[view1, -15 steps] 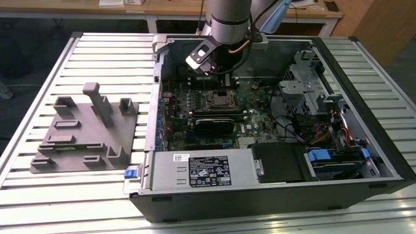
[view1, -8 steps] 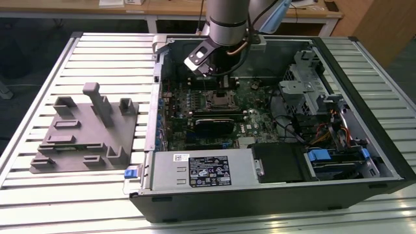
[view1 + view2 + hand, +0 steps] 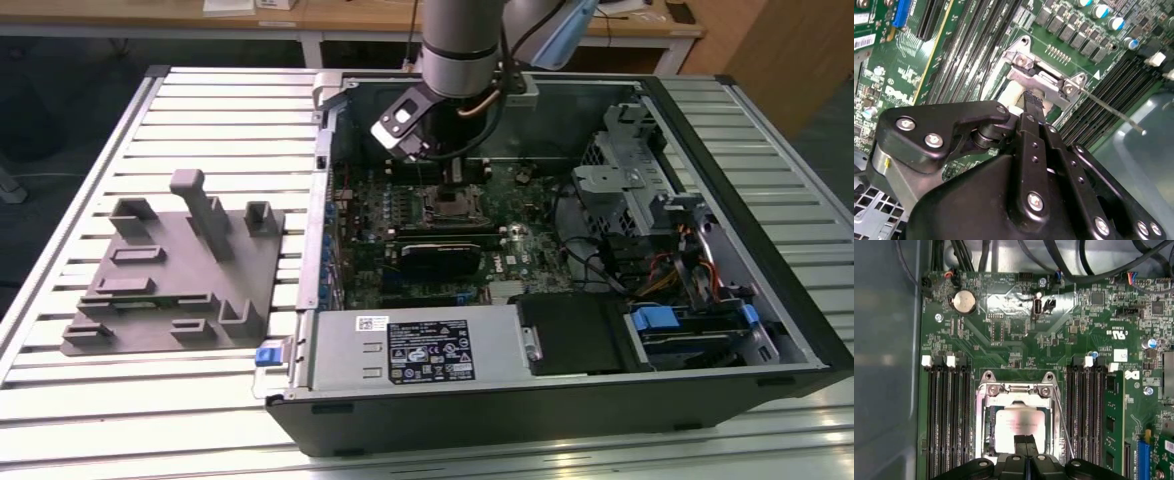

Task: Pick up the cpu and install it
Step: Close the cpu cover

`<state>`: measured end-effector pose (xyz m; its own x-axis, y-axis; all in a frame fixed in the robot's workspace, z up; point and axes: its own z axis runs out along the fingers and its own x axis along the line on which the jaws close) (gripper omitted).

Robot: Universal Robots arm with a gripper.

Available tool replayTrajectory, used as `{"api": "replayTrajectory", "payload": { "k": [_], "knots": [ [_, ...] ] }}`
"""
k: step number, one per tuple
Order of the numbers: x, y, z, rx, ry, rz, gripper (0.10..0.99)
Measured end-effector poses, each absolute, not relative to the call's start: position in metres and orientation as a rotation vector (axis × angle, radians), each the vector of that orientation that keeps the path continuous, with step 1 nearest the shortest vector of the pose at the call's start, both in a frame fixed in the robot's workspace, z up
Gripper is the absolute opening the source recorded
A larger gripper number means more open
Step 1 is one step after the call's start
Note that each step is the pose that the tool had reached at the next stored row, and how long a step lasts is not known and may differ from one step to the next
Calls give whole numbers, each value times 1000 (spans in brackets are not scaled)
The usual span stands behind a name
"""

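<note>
The cpu (image 3: pixel 1015 426), a small pale silver square, lies flat inside the metal socket frame (image 3: pixel 1016 389) on the green motherboard. In the second wrist view the cpu (image 3: pixel 1013 94) is a pale patch just beyond the black fingers. My gripper (image 3: pixel 1026 440) hangs directly over the cpu's near edge with its two fingers pressed together and no gap between them. Whether the fingertips (image 3: pixel 1030 102) touch the cpu I cannot tell. In the exterior view the gripper (image 3: pixel 451 188) reaches down into the open computer case (image 3: pixel 561 400) above the socket.
The socket's thin lever rod (image 3: pixel 1064 430) stands out beside the frame. Black memory slots (image 3: pixel 946 415) flank the socket on both sides. A black expansion card (image 3: pixel 441 255) sits just in front of the socket. A grey plastic tray (image 3: pixel 174 280) with upright blocks lies at the exterior view's left of the case.
</note>
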<state>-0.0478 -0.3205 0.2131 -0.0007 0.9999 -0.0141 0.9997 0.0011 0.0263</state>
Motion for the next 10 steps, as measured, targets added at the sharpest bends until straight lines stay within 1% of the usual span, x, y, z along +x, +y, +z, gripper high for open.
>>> {"api": "replayTrajectory", "payload": {
  "k": [10],
  "knots": [
    [-60, -321, 207, 2200, 2202, 13, 106]
  ]
}}
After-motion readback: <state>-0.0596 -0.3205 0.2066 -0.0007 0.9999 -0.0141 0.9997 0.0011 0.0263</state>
